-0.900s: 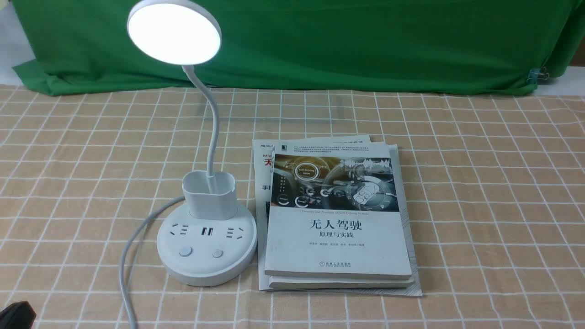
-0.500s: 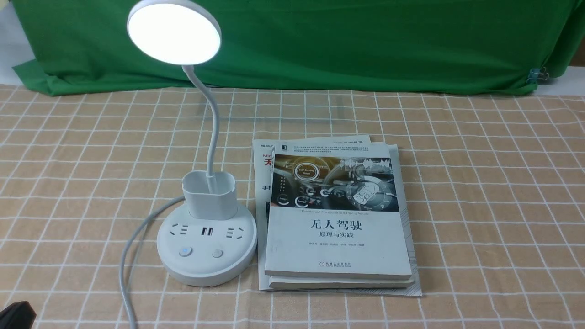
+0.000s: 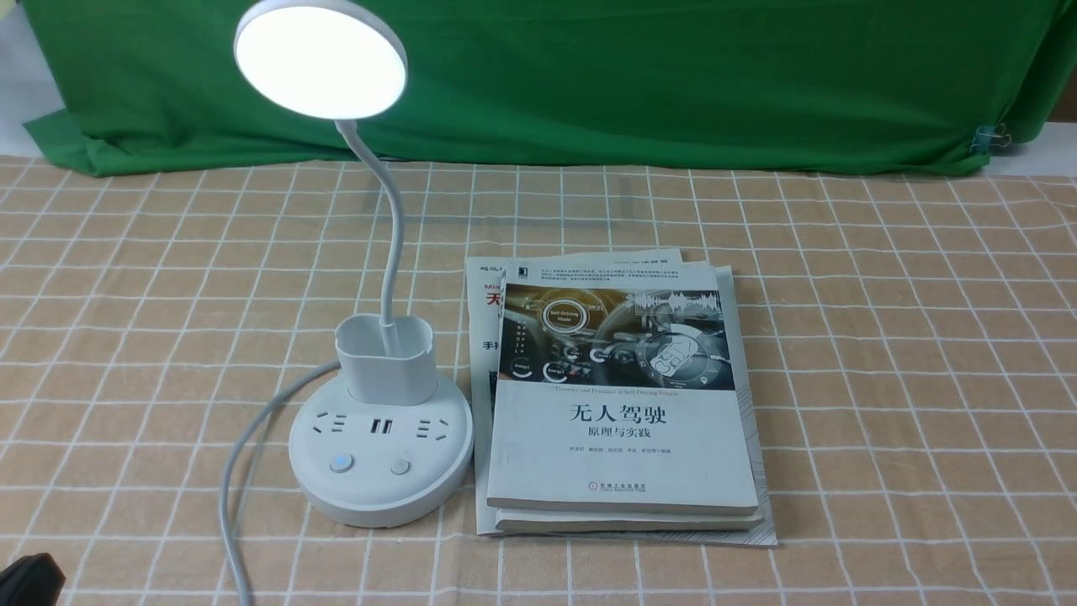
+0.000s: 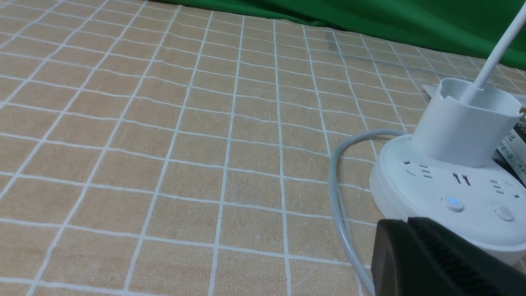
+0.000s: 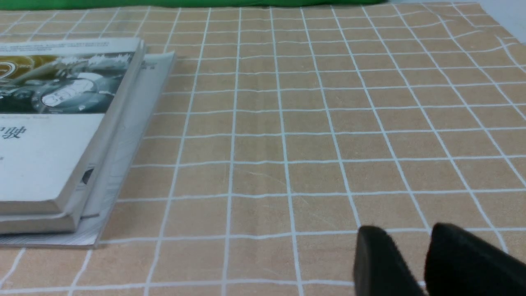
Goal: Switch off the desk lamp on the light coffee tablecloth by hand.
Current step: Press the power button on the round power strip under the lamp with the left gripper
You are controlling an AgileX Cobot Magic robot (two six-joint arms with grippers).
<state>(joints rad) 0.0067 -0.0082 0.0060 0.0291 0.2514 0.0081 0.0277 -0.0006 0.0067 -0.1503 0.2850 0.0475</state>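
Observation:
The white desk lamp stands on the light coffee tablecloth (image 3: 883, 337), left of centre. Its round disc head (image 3: 320, 59) glows. Its round base (image 3: 380, 497) has two buttons; the left button (image 3: 341, 463) shows a small blue light. In the left wrist view the base (image 4: 431, 185) and the blue-lit button (image 4: 453, 201) lie just beyond my left gripper (image 4: 407, 224), which is shut and empty and apart from the base. Only its tip (image 3: 29, 581) shows in the front view. My right gripper (image 5: 404, 236) hangs over bare cloth (image 5: 287, 135), its jaws slightly apart and empty.
A stack of books (image 3: 623, 421) lies right beside the lamp base and also shows in the right wrist view (image 5: 53, 135). The lamp's white cord (image 3: 244, 454) curves from the base toward the near edge. A plain green cloth (image 3: 673, 76) hangs at the back.
A blue light is still on in the left button of the lamp base. The lamp head stays lit. My left gripper tip has barely moved.

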